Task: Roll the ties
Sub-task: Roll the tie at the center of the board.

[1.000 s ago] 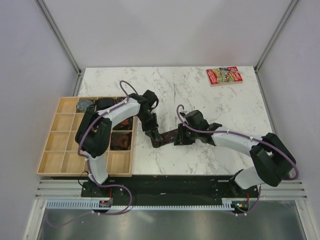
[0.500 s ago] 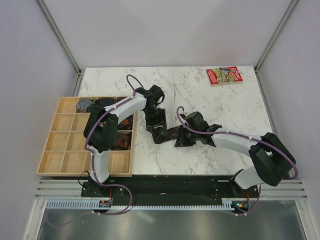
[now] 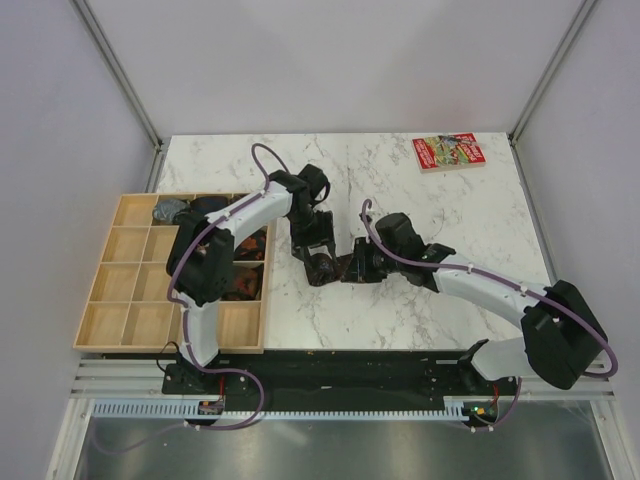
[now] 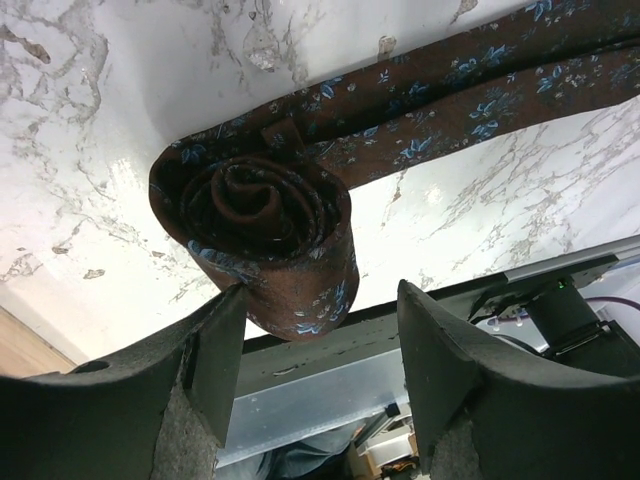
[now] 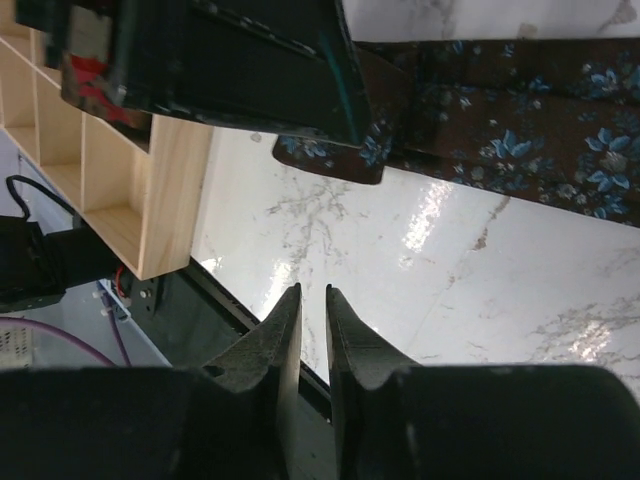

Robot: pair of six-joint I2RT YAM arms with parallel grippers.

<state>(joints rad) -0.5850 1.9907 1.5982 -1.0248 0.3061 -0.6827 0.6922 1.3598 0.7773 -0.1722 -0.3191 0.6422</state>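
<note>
One tie (image 4: 255, 225), dark brown with small blue flowers, lies on the marble table as a tight roll with its loose tail running off to the upper right. My left gripper (image 4: 320, 335) is open, its fingers straddling the near side of the roll; the left finger (image 4: 215, 350) touches it. In the top view the roll (image 3: 328, 270) sits between both grippers. My right gripper (image 5: 313, 300) is shut and empty, low over the bare table beside the tie's flat tail (image 5: 520, 140). In the top view the right gripper (image 3: 358, 268) covers the tail.
A wooden compartment tray (image 3: 120, 285) lies at the left edge, with dark rolled bundles (image 3: 210, 207) in some cells. Its corner shows in the right wrist view (image 5: 120, 170). A red printed booklet (image 3: 448, 152) lies at the far right corner.
My left gripper moved farther out and settled over the roll. My right gripper shifted up and left toward the roll as the arm stretched out.
</note>
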